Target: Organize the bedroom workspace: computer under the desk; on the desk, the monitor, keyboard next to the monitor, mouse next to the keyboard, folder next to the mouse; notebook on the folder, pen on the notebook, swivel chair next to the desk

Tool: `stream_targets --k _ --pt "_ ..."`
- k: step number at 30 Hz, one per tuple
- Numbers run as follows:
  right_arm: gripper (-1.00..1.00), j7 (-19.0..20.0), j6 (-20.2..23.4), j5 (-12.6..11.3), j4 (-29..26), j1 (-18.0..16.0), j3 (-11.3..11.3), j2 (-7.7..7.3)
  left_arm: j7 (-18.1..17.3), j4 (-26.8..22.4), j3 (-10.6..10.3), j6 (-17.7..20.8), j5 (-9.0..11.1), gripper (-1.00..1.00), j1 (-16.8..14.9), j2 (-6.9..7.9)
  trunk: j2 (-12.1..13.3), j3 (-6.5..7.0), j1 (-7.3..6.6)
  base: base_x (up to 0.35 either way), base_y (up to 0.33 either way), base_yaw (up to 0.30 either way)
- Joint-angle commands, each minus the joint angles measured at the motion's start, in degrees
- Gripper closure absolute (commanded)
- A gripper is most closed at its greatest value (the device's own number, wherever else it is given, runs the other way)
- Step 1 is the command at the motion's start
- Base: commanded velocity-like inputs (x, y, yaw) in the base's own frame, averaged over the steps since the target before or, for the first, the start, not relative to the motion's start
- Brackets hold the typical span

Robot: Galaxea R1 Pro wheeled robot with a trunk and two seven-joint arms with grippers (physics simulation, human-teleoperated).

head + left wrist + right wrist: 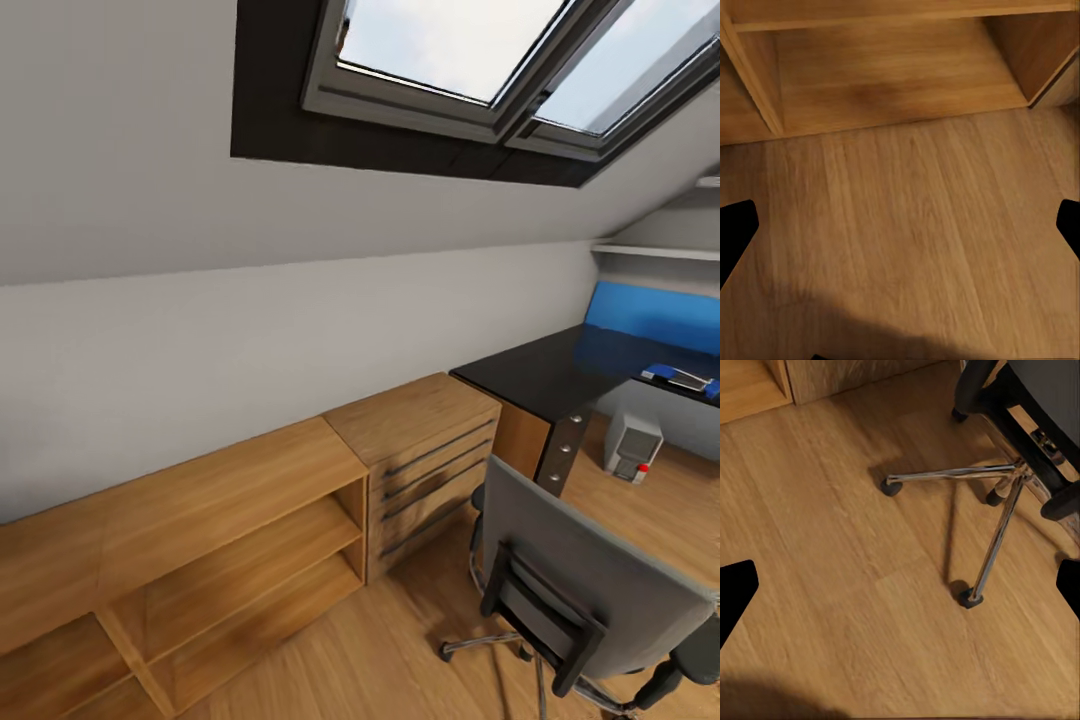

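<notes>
2 grippers: left gripper (900, 225) and right gripper (900, 592) hang over bare floor, jaws apart, empty
Swivel chair (590, 590): at 1 o'clock; chrome base (982, 510) could snag the robot
Desk (560, 370): at 1 o'clock; folder (680, 378) already on it

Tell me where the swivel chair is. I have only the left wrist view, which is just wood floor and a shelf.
Observer: In the head view the swivel chair stands ahead to the robot's right, with its grey back towards the camera.
Operator: Report the desk.
Observer: The desk is beyond the chair, right beside the light-wood drawer chest.
Operator: Check the computer.
Observer: The computer stands upright on the floor, seemingly beneath the desk's top.
</notes>
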Motion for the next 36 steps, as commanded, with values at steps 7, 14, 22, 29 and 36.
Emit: stream_targets --k 7,14,22,29,36 --pt "-1.0 -0.4 -0.1 0.1 0.1 -0.1 0.4 0.02 0.2 0.0 -0.1 -0.2 0.0 -1.0 0.0 0.01 -0.1 -0.63 0.02 0.012 0.004 -0.171" --pt "-1.0 -0.4 -0.1 0.1 0.1 -0.1 0.4 0.02 0.2 0.0 -0.1 -0.2 0.0 -1.0 0.0 0.01 -0.1 -1.2 0.02 0.001 0.0 -0.159" --pt "-1.0 -0.4 -0.1 0.1 0.1 -0.1 0.4 0.02 0.2 0.0 -0.1 -0.2 0.0 -1.0 0.0 0.05 -0.1 -1.82 0.02 0.0 0.0 -0.167" --pt "-1.0 -0.4 -0.1 0.1 0.1 -0.1 0.5 0.02 0.2 0.0 -0.1 -0.2 0.0 -1.0 0.0 0.06 -0.1 -2.09 0.02 0.0 0.082 -0.236" --pt "-1.0 -0.4 -0.1 0.1 0.1 -0.1 0.5 0.02 0.2 0.0 -0.1 -0.2 0.0 -1.0 0.0 0.07 -0.1 -2.12 0.02 0.0 0.229 -0.262"
